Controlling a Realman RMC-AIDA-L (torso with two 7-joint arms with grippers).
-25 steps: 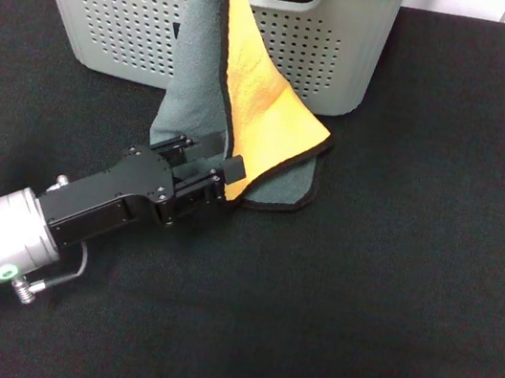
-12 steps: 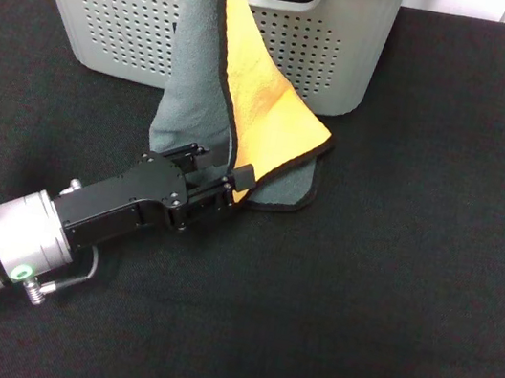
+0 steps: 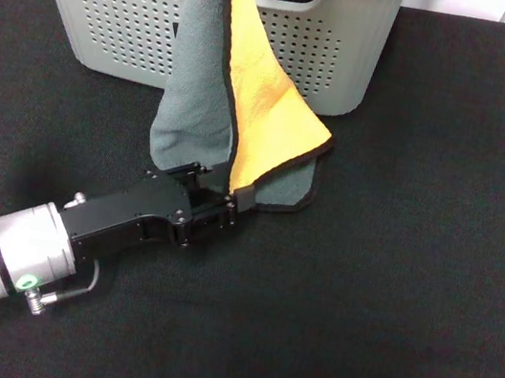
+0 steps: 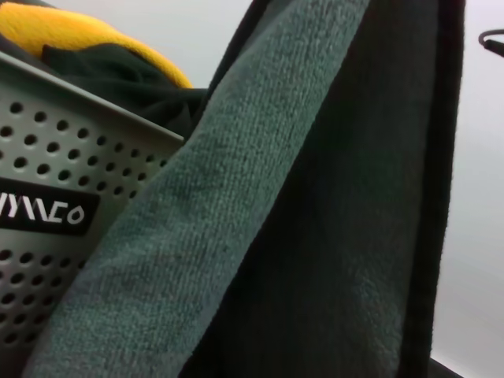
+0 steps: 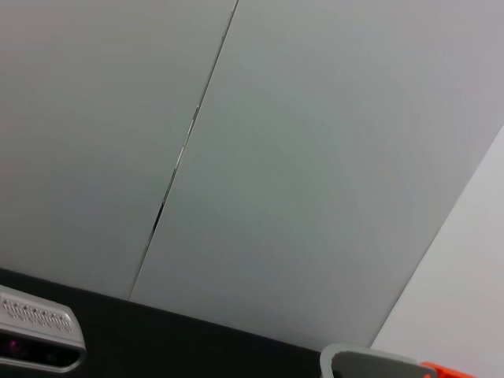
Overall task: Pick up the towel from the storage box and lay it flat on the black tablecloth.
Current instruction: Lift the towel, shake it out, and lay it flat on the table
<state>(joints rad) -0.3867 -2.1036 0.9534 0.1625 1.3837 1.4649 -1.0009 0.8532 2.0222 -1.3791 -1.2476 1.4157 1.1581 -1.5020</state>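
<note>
The towel [image 3: 270, 114] hangs out over the front rim of the storage box [image 3: 116, 21], grey side left, orange-yellow side right. Its black-trimmed lower part hangs above the black tablecloth [image 3: 413, 274], and its top runs out of the head view. My left gripper [image 3: 221, 185] is held low above the cloth at the towel's bottom edge. The gripper is open, and one fingertip [image 3: 243, 197] touches the trimmed corner. In the left wrist view, the towel's grey face [image 4: 260, 205] fills the picture in front of the box wall and its label [image 4: 43, 214]. My right gripper is out of view.
Dark cloth and more orange fabric [image 4: 87, 35] lie inside the box. The tablecloth stretches wide to the right and toward the near edge. A white wall [image 5: 276, 157] stands behind the table.
My left gripper has moved down a little, staying at the towel's bottom edge. The towel has barely shifted.
</note>
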